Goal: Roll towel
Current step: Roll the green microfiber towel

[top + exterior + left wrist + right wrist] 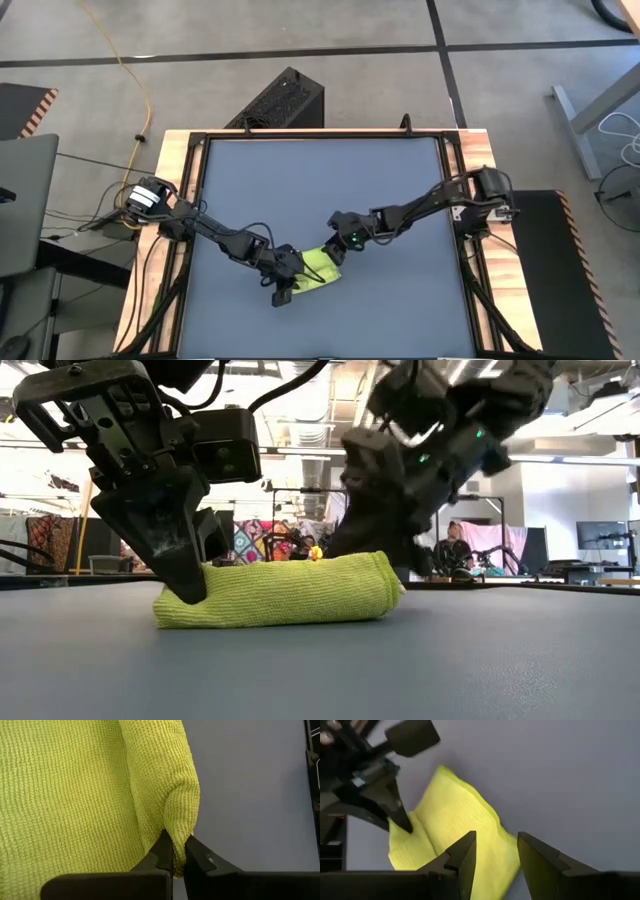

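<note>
The lime towel (320,267) lies on the dark table as a short, thick folded bundle. It also shows in the low view (285,592) and the right wrist view (451,822). My left gripper (290,284) stands at the bundle's near-left end, shut on it (178,854). In the low view it comes down on the left end (190,590). My right gripper (338,250) is open at the bundle's far-right end. In its wrist view (495,855) the fingers straddle the towel's edge. My left gripper pinches a rounded fold at the towel's end (176,827) between its two fingertips. The fingers (185,575) come from above, slanting down. The towel lies flat on the table, slack, with its end barely raised. I cannot tell whether my right gripper touches the towel.
The blue-grey table (300,180) has bare surface on all sides of the towel. A black frame (185,200) runs round it. A black box (285,100) stands on the floor beyond the far edge. A person (455,550) sits in the room behind.
</note>
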{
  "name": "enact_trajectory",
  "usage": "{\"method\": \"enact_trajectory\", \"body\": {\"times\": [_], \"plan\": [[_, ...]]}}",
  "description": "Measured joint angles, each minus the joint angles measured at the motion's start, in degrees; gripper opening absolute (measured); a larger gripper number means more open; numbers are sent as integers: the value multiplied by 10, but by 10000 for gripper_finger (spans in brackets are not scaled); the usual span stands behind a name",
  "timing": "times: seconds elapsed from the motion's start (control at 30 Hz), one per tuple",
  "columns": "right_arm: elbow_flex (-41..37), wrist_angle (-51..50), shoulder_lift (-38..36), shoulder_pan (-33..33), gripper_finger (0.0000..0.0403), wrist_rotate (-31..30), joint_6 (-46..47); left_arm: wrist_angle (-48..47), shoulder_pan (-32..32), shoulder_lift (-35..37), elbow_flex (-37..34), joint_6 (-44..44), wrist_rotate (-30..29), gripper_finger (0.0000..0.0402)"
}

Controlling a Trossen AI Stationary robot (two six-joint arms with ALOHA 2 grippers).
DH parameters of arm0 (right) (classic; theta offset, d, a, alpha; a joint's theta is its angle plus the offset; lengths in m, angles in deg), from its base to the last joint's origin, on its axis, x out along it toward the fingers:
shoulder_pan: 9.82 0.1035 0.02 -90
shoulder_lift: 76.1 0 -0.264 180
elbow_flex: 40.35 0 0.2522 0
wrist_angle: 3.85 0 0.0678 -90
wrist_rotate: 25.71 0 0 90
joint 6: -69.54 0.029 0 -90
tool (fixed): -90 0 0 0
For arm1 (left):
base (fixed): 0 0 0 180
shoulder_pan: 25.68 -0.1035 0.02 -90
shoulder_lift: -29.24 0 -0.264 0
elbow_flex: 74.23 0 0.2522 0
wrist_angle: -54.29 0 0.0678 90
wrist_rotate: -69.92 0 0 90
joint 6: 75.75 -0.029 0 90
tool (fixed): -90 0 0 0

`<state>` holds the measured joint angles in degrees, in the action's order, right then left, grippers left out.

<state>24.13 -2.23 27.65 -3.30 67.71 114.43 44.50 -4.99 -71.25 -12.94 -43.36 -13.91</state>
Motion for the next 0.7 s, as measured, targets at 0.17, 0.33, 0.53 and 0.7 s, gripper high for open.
{"method": "enact_trajectory", "body": {"times": [0.17, 0.33, 0.53, 0.7], "plan": [[1, 33, 33, 2, 170, 8, 1, -2, -1, 0, 0, 0, 6, 0], [1, 18, 43, 2, 170, 8, -2, -5, -1, 0, 0, 0, 10, 0], [1, 1, 41, 11, 152, -47, -26, -6, -1, 0, 0, 1, 10, 0], [2, -20, 43, 39, 125, -126, -140, -6, -7, 0, 0, 1, 16, 0]]}}
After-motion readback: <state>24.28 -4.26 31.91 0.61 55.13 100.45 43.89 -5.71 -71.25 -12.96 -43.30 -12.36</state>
